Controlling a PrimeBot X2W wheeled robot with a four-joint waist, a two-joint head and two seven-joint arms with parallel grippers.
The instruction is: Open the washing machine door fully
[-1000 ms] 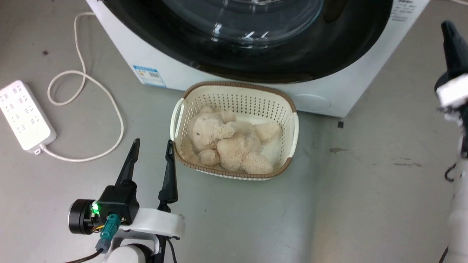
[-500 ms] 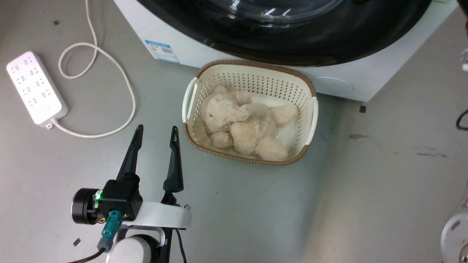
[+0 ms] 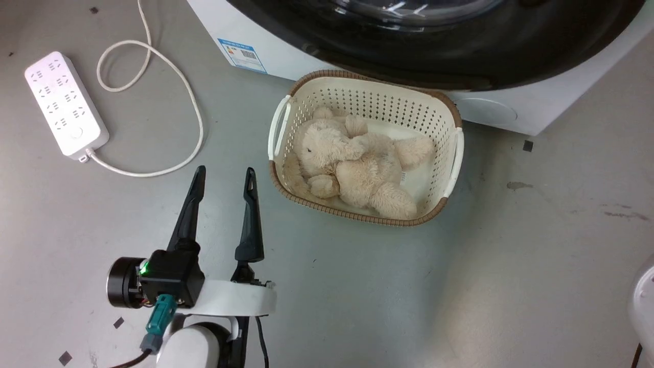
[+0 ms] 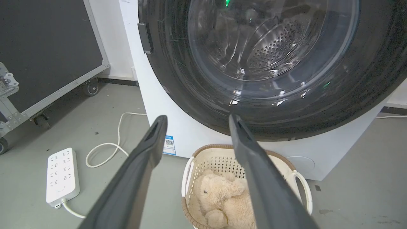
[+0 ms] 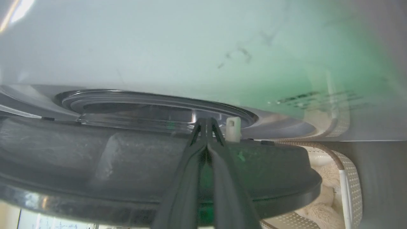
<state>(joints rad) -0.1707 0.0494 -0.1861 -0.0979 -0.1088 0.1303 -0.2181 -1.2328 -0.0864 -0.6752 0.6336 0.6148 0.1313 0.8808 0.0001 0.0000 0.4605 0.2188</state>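
Observation:
The washing machine [image 3: 511, 110] is a white box at the top of the head view. Its glossy black washing machine door [image 3: 460, 56] has a clear glass bowl [image 4: 270, 47] at its centre. In the right wrist view the door [image 5: 127, 159] is seen edge-on, standing slightly off the white front [image 5: 159, 47]. My right gripper [image 5: 206, 121] is shut and empty. It lies across the door's grey inner side, tips beside a white latch hook [image 5: 233, 128]. My left gripper [image 3: 225, 171] hangs open and empty over the floor, left of the basket, pointing at the door [image 4: 197, 118].
A cream basket [image 3: 449, 110] holding a plush bear [image 3: 352, 168] stands on the floor right under the door. A white power strip [image 3: 64, 105] and its looping cable [image 3: 189, 102] lie at the left. A black wheeled case [image 4: 47, 47] stands far left.
The head camera has swung, so machine, basket and power strip slid up and to the right in its picture. The right gripper's dark finger left that picture's right edge. The left gripper stays open.

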